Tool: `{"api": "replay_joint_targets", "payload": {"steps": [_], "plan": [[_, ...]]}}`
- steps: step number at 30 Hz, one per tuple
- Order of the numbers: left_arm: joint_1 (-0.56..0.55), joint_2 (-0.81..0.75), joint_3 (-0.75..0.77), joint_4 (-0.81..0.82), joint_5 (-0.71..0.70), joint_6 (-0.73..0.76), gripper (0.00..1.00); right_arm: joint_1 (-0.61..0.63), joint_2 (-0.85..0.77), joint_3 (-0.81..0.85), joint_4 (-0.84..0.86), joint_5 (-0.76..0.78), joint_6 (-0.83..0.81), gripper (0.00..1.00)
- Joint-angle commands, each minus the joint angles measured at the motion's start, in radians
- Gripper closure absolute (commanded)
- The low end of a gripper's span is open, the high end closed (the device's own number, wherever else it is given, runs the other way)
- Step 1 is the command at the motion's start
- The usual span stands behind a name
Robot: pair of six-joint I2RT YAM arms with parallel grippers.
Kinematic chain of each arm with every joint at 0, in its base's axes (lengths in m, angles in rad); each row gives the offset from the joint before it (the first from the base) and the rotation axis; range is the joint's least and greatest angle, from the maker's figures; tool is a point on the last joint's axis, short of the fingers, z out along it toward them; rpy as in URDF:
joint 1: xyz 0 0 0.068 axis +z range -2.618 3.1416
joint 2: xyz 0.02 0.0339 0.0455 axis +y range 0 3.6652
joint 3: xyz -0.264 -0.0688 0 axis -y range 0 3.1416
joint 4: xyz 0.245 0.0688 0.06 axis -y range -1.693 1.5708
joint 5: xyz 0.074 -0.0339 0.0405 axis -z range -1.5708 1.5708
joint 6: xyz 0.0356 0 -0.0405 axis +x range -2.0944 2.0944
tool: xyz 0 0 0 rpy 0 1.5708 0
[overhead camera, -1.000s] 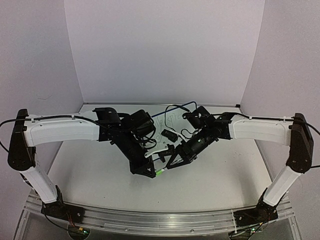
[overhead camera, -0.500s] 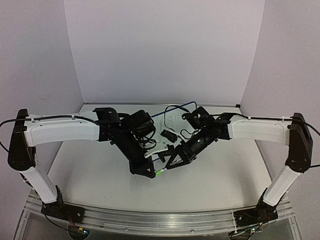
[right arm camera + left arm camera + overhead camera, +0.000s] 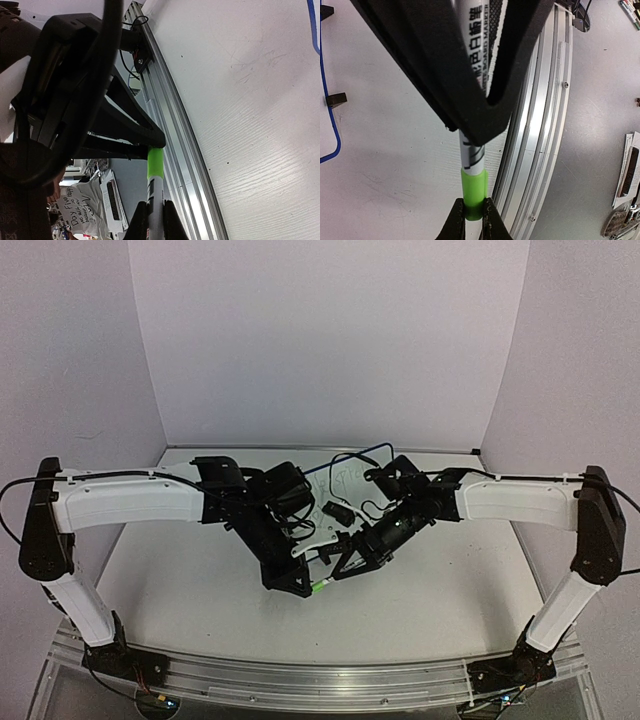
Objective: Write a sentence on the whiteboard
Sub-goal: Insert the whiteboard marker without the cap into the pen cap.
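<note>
left pincer (image 3: 472, 206) pinching green cap (image 3: 473, 187) | right pincer (image 3: 154, 206) pinching marker barrel (image 3: 471, 162)

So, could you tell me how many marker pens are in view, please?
1: the marker, mid-table, with both arms' jaws shut on it. Others may be hidden beneath the arms.

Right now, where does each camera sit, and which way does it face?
Top external: above and behind the arms, facing down at the table; both arms show, meeting near the whiteboard.
Left wrist: on the left arm, facing along the left gripper, shut on the green cap.
Right wrist: on the right arm, facing along the right gripper, shut on the marker.
Shared: both wrist views show that marker, from opposite ends.
</note>
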Motion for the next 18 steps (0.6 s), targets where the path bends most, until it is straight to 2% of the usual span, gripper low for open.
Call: {"api": "replay_joint_targets", "payload": {"steps": [1,18], "plan": [[0.014,-0.012,0.147,0.465,0.005,0.02,1.0,0.086,0.032,-0.004,0.1,-0.094,-0.002,1.0],[0.035,0.036,0.226,0.501,0.103,0.067,1.0,0.123,0.07,0.008,0.102,-0.138,-0.02,1.0]]}}
